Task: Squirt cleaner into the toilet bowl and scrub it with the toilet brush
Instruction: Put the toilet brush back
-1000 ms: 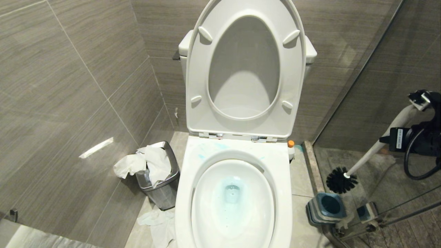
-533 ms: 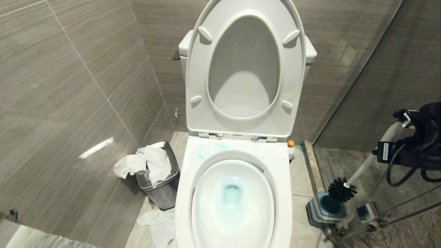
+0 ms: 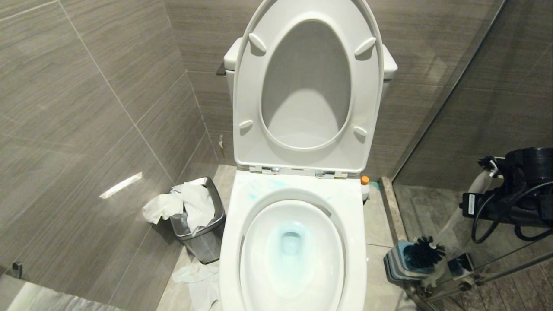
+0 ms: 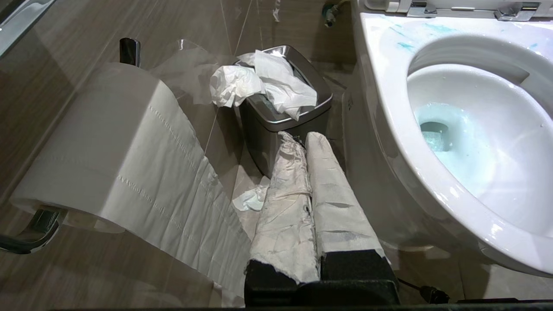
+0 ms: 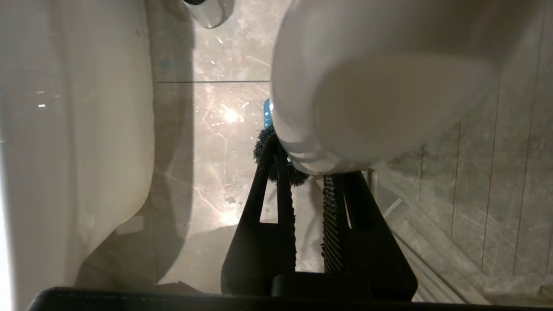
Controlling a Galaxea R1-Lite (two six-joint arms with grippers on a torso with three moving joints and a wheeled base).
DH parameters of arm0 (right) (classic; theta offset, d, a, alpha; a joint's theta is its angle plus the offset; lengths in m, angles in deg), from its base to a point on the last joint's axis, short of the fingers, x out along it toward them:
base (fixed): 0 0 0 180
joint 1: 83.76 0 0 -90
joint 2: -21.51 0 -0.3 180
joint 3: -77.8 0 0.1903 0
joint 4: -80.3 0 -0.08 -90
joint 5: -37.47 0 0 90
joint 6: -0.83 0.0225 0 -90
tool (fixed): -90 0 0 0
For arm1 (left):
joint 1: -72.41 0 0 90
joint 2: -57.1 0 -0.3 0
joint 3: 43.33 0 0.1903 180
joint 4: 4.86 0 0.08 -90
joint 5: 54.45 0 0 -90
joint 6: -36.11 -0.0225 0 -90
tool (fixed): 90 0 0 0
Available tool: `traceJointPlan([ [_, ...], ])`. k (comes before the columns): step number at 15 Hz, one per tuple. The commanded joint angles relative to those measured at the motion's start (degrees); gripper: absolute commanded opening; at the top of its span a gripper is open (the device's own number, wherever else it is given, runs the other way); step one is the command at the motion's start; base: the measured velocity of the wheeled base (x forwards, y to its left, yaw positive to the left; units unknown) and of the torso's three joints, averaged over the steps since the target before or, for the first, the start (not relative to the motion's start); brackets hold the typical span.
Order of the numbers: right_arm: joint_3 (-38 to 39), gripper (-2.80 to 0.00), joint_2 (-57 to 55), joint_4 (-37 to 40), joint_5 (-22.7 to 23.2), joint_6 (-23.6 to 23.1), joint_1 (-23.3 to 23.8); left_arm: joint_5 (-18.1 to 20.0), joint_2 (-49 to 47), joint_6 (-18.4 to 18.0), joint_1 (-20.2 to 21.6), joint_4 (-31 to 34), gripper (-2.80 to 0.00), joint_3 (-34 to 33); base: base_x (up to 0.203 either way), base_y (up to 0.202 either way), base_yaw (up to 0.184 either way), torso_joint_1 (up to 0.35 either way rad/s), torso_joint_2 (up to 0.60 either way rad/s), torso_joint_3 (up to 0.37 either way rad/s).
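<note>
The toilet bowl (image 3: 355,242) stands in the middle, with its seat and lid raised. Turquoise cleaner (image 3: 255,190) smears the rim's rear left, and the water (image 3: 290,242) is tinted blue. My right gripper (image 3: 490,172), at the far right, is shut on the white handle (image 3: 473,192) of the toilet brush. The dark bristle head (image 3: 423,255) sits in the mouth of the square blue-grey holder (image 3: 395,263). In the right wrist view the handle's rounded end (image 5: 380,86) bulges above the gripper (image 5: 302,170). My left gripper (image 4: 302,138), shut and empty, hangs left of the bowl (image 4: 432,190).
A steel bin (image 3: 203,233) stuffed with tissue stands left of the bowl, with more tissue (image 3: 198,276) on the floor. A toilet paper roll (image 4: 108,142) hangs near my left gripper. A glass partition (image 3: 453,86) stands on the right. A small orange-capped bottle (image 3: 365,183) sits behind the rim.
My right gripper has come down with the brush. The bristle head has dropped from above the floor into the holder's mouth. The left arm has not moved.
</note>
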Motion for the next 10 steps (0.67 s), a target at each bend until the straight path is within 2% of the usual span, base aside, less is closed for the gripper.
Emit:
traceJointPlan([
  [1,0.4,-2.8,-4.2,-3.3,-0.2,-0.1,0.5,0.0,-0.1,0.0,0.0,0.0,-2.8,-0.1,0.0,0.0,0.0,0.0,0.0,0.0],
  [4,0.4,-2.8,-7.5,-7.5,-1.1,-1.1,1.1,0.0,-0.1,-0.1,0.0,0.0,-2.8,-0.1,0.0,0.0,0.0,0.0,0.0,0.0],
  [10,0.4,-2.8,-10.9,-7.9,-1.1,-1.3,1.0,0.0,-0.1,0.0,0.0,0.0,-2.8,-0.1,0.0,0.0,0.0,0.0,0.0,0.0],
])
